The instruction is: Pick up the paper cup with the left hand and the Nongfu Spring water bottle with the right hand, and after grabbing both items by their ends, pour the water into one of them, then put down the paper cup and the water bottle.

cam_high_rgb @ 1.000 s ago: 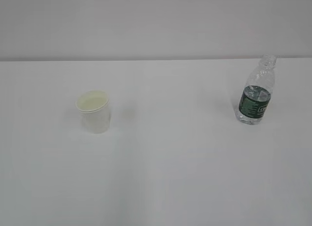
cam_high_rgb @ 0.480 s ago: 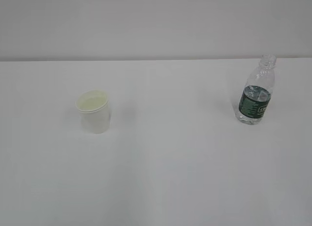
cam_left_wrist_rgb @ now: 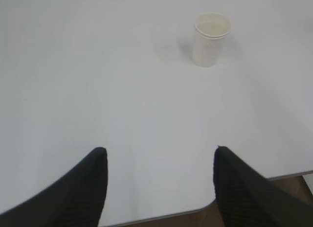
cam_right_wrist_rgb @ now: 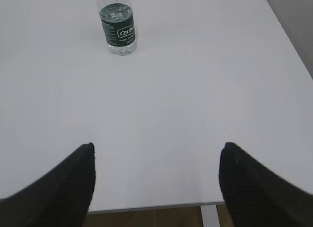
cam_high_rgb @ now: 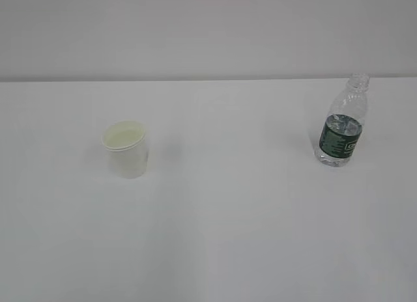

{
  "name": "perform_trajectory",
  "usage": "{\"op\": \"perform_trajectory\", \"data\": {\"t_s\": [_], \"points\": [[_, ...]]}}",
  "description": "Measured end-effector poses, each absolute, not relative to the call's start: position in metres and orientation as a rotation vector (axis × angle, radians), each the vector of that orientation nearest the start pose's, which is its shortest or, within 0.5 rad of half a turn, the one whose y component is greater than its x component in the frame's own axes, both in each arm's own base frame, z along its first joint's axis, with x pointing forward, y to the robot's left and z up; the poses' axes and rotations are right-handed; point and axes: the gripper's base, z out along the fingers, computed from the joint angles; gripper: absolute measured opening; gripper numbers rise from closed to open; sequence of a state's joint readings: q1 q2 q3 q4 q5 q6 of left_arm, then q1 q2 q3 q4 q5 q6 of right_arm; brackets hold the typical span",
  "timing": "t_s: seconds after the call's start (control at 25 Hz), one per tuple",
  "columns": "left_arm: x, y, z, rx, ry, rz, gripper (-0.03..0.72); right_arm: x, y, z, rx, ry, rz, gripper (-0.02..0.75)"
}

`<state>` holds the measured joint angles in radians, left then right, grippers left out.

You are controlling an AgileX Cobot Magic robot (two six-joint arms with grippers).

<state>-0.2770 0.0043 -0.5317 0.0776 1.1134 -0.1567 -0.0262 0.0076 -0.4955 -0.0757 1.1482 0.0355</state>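
While both arms hang back at the near edge of the white tabletop (cam_high_rgb: 215, 237), the step in hand is the reach: neither the small tapered white paper cup (cam_high_rgb: 125, 149) nor the clear ribbed Nongfu Spring water bottle (cam_high_rgb: 343, 128) with its dark green label band is touched yet. Both stand upright and well apart, the bottle far to the right of the cup and slightly farther back. The left claw (cam_left_wrist_rgb: 159, 180) is spread and empty, with the cup ahead of it and off to its right. The right claw (cam_right_wrist_rgb: 156, 175) is spread wide and empty too, with the bottle ahead and to its left. A good approach would swing each claw into line first, then close low on the cup's wall and gently on the uncapped bottle, so neither tips. Compared with the earlier exterior frames, cup and bottle sit exactly where they were.
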Motion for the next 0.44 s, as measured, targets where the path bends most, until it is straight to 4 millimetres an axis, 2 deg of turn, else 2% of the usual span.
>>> {"op": "perform_trajectory", "data": {"t_s": [0.44], "points": [[-0.0082,0.0089,0.2820,0.117,2.068,-0.174,0.483,-0.0075,-0.0059,0.2694,0.073,2.141,-0.085,0.588]]}}
